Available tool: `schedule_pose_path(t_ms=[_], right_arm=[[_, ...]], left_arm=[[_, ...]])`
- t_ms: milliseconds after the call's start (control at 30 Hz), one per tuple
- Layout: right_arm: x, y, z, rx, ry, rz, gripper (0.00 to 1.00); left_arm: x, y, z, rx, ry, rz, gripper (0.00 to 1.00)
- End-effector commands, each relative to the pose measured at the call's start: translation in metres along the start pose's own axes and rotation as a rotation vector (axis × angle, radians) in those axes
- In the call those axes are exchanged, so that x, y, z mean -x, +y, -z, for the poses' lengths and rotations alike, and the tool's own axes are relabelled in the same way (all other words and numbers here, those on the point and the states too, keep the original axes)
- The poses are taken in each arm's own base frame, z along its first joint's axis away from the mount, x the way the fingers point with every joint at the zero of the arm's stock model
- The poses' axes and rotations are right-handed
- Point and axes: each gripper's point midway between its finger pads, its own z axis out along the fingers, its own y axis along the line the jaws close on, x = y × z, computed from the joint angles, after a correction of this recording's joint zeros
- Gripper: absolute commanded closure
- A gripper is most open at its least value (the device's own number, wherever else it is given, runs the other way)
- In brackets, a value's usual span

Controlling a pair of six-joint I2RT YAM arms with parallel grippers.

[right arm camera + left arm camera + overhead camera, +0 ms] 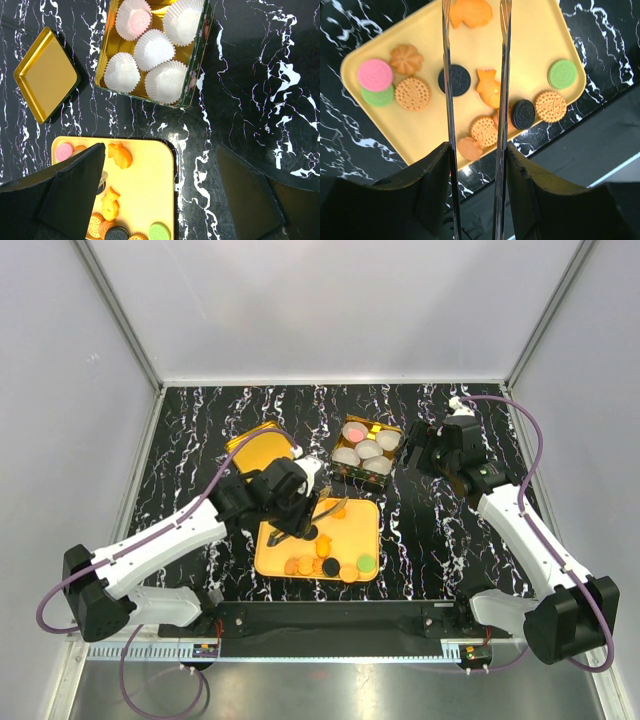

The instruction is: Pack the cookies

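Note:
Several cookies (413, 93) in orange, black, pink and green lie on the yellow tray (360, 530), most along its near edge. My left gripper (477, 150) is shut on metal tongs (503, 75). The tongs' two blades stand apart above the tray and run past a black cookie (457, 80) and a fish-shaped cookie (487, 89). Their tips leave the left wrist view by another fish cookie (470, 12), and nothing shows pinched between them. One pink cookie (137, 21) sits in a paper cup in the tin (196, 75). My right gripper (160, 185) hangs open over the bare table to the tin's right, holding nothing.
The tin (396, 455) stands behind the tray and holds several white paper cups (155, 49). A gold lid (262, 445) lies on the black marble table to the tin's left. My right arm (520, 530) reaches along the right side.

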Motion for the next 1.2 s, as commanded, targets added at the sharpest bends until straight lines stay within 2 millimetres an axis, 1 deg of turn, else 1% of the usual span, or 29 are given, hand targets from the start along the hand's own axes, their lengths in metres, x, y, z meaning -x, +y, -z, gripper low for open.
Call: schedule_pose_path(t_ms=[0, 133, 167, 200, 267, 533, 733, 1167], right_arm=[[0.008, 0.001, 0.001, -0.001, -0.038, 0.019, 0.00], [0.008, 0.001, 0.001, -0.001, -0.040, 0.021, 0.00], [0.007, 0.001, 0.001, -0.002, -0.038, 0.019, 0.00], [0.007, 0.001, 0.001, -0.001, -0.040, 0.019, 0.00], [0.007, 0.001, 0.001, -0.001, -0.040, 0.019, 0.00], [0.006, -0.002, 0.001, -0.009, -0.039, 0.023, 0.00], [0.005, -0.002, 0.000, -0.008, -0.038, 0.027, 0.00], [0.005, -0.003, 0.002, -0.009, -0.042, 0.028, 0.00]], left_arm=[[0.005, -0.016, 0.004, -0.069, -0.056, 0.047, 0.51], [-0.003, -0.019, 0.000, -0.082, -0.045, 0.071, 0.51], [-0.008, -0.018, -0.004, -0.080, -0.033, 0.074, 0.51], [-0.007, -0.020, -0.005, -0.086, -0.038, 0.083, 0.51], [-0.011, -0.020, -0.012, -0.087, -0.024, 0.092, 0.50], [-0.009, -0.023, -0.022, -0.086, -0.017, 0.112, 0.49], [-0.014, -0.030, -0.026, -0.115, 0.013, 0.117, 0.48], [-0.022, -0.027, -0.036, -0.101, 0.040, 0.136, 0.48]])
